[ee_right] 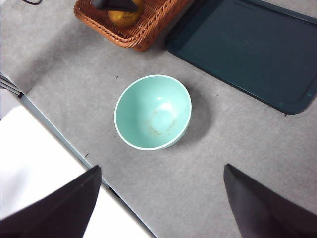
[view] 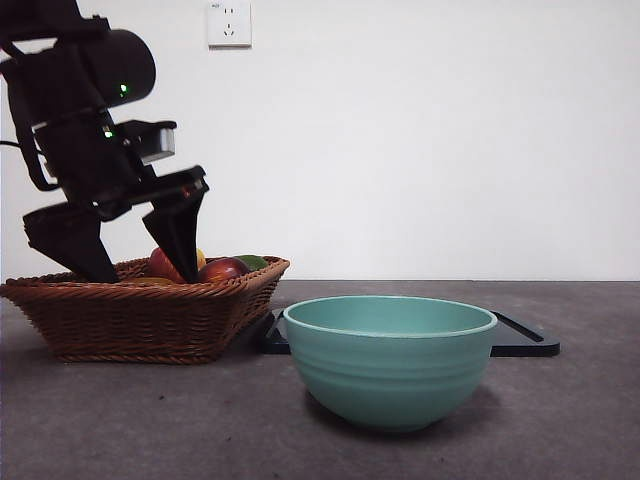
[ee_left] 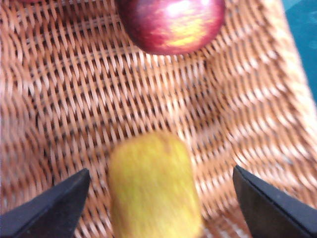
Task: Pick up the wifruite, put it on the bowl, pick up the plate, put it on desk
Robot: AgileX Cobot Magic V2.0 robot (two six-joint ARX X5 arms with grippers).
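The wifruite (ee_left: pixel 154 186), a dull yellow-brown oval, lies on the bottom of the wicker basket (view: pixel 140 315) at the left of the desk (view: pixel 560 420). My left gripper (ee_left: pixel 161 173) is open and lowered into the basket, with one jaw on each side of the wifruite and not touching it. In the front view the left gripper (view: pixel 145 270) reaches down behind the basket rim. The teal bowl (view: pixel 390 360) stands empty to the right of the basket, also in the right wrist view (ee_right: pixel 153 112). My right gripper (ee_right: pixel 161 168) is open and empty, high above the desk.
A red-yellow apple (ee_left: pixel 171 22) lies in the basket beyond the wifruite. More fruit (view: pixel 222 268) shows over the rim. A flat dark tray (ee_right: pixel 247 49) lies behind the bowl, next to the basket (ee_right: pixel 143 29). The desk's edge (ee_right: pixel 64 144) runs near the bowl.
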